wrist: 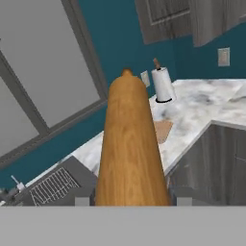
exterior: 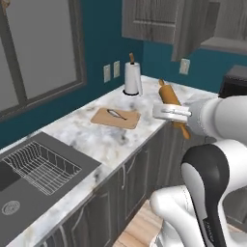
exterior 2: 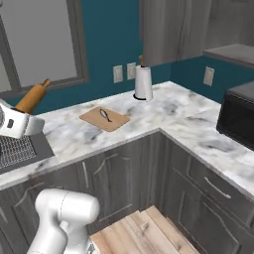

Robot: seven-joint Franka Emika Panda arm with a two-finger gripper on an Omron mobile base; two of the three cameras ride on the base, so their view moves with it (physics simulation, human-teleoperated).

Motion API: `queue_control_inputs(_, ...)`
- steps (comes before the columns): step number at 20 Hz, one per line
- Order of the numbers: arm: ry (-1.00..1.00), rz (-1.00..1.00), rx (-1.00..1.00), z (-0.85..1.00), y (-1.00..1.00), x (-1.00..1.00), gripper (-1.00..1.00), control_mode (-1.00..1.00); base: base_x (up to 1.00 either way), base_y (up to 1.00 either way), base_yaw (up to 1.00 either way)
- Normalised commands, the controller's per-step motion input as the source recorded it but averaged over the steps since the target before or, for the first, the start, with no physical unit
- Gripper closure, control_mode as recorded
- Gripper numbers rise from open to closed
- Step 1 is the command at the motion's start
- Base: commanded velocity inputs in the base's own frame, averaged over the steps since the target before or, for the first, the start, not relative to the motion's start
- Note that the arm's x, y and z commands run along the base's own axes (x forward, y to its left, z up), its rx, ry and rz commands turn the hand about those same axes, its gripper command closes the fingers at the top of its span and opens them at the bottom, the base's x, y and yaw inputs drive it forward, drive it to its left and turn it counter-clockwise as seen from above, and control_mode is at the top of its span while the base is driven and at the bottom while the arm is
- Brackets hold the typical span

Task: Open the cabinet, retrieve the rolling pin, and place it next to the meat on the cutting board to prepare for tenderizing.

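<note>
My gripper (exterior: 171, 112) is shut on the rolling pin (exterior: 169, 95), an orange-tan wooden cylinder held tilted in the air off the counter's front edge. In the hand view the rolling pin (wrist: 129, 144) rises between the gripper's (wrist: 129, 198) two tips. From the right base view the gripper (exterior 2: 20, 124) hangs at the far left with the rolling pin (exterior 2: 31, 98) sticking up from it. The tan cutting board (exterior: 116, 118) (exterior 2: 105, 119) lies on the marble counter with the small grey meat (exterior: 116, 114) (exterior 2: 104, 115) on it, well apart from the pin. The dark grey cabinet (exterior: 153, 20) (exterior 2: 173, 30) hangs above, one door swung open.
A white paper towel roll (exterior: 132, 78) (exterior 2: 143, 83) stands behind the board by the wall. A sink with a wire rack (exterior: 41, 166) lies to the left. A black microwave (exterior 2: 240, 119) sits on the right counter. Grey drawers (exterior 2: 213, 188) run below the counter.
</note>
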Motion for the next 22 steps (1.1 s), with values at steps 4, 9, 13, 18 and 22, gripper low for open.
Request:
queue_control_inputs(4,0.0,0.0,0.0,0.0,0.0,0.0,1.0,1.0,0.78,-0.12,0.37)
queue_control_inputs(9,0.0,0.0,0.0,0.0,0.0,0.0,1.0,1.0,0.85,-0.25,0.35)
queue_control_inputs(13,0.0,0.0,0.0,0.0,0.0,0.0,1.0,1.0,0.79,-0.46,0.36)
queue_control_inputs(18,0.0,0.0,0.0,0.0,0.0,0.0,1.0,1.0,0.61,-0.6,0.36)
queue_control_inputs(22,0.0,0.0,0.0,0.0,0.0,0.0,1.0,1.0,0.62,-0.46,0.35)
